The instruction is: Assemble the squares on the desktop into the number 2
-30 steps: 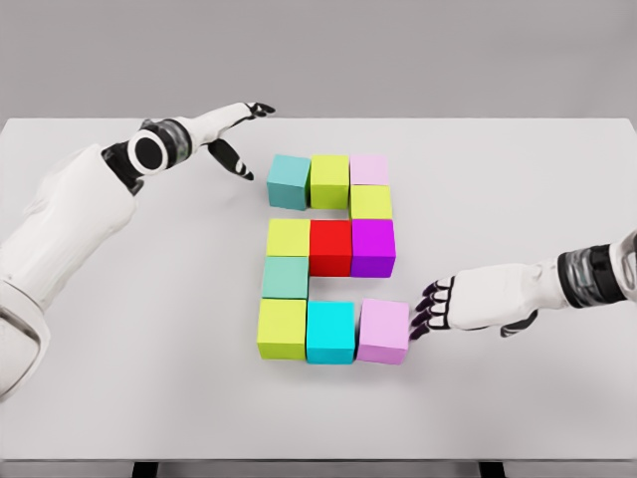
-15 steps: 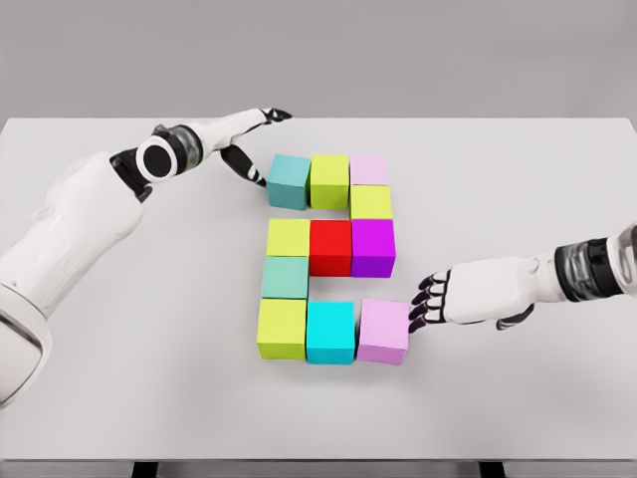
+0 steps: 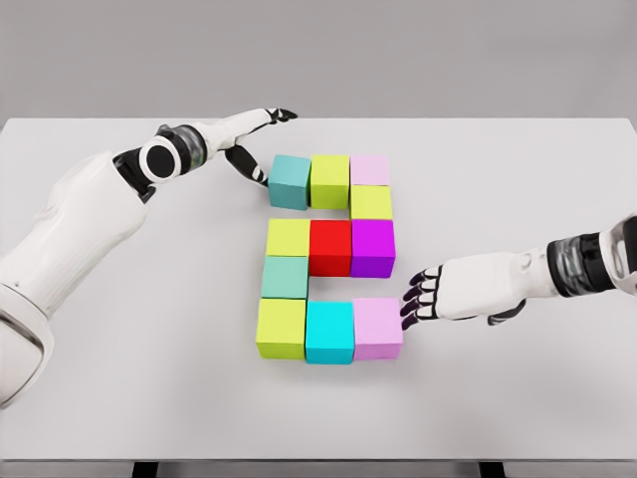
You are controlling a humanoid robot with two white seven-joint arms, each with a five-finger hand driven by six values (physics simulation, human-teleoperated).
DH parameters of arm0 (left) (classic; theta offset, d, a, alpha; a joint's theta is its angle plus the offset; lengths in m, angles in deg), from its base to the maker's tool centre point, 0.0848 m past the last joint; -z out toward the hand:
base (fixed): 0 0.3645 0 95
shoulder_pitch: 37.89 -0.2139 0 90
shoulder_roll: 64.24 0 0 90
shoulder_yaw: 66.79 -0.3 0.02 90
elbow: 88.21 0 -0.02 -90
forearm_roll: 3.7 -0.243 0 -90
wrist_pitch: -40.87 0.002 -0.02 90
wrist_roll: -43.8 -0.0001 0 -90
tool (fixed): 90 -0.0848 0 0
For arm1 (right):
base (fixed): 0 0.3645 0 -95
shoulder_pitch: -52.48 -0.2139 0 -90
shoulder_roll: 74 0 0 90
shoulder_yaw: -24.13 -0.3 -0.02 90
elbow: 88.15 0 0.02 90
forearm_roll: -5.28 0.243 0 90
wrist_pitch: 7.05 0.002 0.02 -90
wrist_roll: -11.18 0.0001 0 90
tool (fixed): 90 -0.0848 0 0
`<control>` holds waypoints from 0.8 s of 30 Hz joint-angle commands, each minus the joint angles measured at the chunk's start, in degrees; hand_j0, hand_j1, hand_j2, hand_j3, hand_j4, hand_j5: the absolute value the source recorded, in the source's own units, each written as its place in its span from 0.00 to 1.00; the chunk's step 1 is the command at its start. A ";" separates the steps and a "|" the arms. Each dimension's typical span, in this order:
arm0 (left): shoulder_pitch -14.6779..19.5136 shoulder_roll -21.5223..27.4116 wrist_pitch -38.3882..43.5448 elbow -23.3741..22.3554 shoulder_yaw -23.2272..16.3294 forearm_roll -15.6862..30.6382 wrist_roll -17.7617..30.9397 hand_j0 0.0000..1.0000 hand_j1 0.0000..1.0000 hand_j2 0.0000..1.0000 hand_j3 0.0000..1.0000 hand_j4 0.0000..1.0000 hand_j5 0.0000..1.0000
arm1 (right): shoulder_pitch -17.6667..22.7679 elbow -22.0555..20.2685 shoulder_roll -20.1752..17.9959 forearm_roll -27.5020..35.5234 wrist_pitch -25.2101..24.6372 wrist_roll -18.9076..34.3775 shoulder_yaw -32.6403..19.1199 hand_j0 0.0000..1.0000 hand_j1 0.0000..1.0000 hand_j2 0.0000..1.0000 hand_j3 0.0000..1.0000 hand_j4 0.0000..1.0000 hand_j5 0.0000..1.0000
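Grey wall fills the background behind a pale white table (image 3: 518, 199) that spans the whole width of the head view. Near its middle, eleven coloured blocks sit packed together in the outline of a 2. Along the top run a teal block (image 3: 290, 181), an olive-green block (image 3: 329, 180) and a pale pink block (image 3: 369, 169); a yellow-green block (image 3: 370, 202) sits directly below the pink one. The middle row reads yellow block (image 3: 289, 237), red block (image 3: 330, 247), purple block (image 3: 372, 247), all touching side to side. Below the yellow one comes a muted green block (image 3: 286, 277), and the bottom row holds a lime block (image 3: 282, 329), a cyan block (image 3: 329, 332) and a lilac block (image 3: 378, 329) (this last one flush against the cyan). The right hand (image 3: 438, 294) reaches in from the right with its dark fingertips (image 3: 411, 302) spread and pressed against the right face of the lilac block, grasping nothing. The left hand (image 3: 244, 139) stretches from the left, fingers extended and holding nothing, its thumb tip touching or just beside the left face of the teal block.
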 commanded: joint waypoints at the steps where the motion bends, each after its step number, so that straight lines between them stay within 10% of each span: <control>1: 0.00 -0.04 -0.01 0.13 0.08 0.11 -0.02 1.00 1.00 1.00 1.00 1.00 1.00 | 0.09 -0.01 0.06 0.28 -0.12 -0.02 -0.03 1.00 1.00 1.00 1.00 1.00 1.00; 24: -0.44 -0.22 -0.01 0.74 0.08 0.20 -0.02 1.00 1.00 1.00 1.00 1.00 1.00 | 0.09 0.08 -1.00 0.28 -0.12 -0.02 0.15 1.00 1.00 1.00 1.00 1.00 1.00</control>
